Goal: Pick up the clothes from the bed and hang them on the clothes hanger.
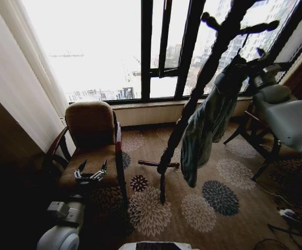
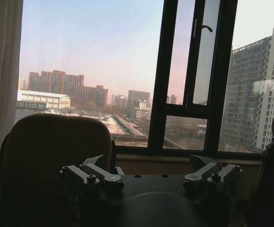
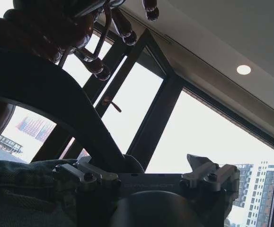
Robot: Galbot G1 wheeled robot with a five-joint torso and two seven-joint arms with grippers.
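Note:
The clothes, a dark grey-green plaid jacket [image 1: 205,125], hang from the upper part of a dark wooden coat stand [image 1: 178,133]. In the right wrist view the plaid cloth lies under the black clothes hanger [image 3: 56,104], whose curved bar runs down beside one finger. My right gripper [image 1: 251,66] is raised at the jacket's top; its jaws [image 3: 146,176] stand open, with the hanger bar ending just inside them. My left gripper [image 1: 91,174] hovers open and empty over a chair seat, facing the window [image 2: 151,178]. The bed is out of view.
A brown armchair [image 1: 91,130] stands at the left by the curtain. The coat stand's pegs [image 3: 99,71] are just above the right gripper. Dark furniture legs [image 1: 255,140] and floor cables [image 1: 291,219] are at the right. Patterned carpet [image 1: 192,208] lies open in front.

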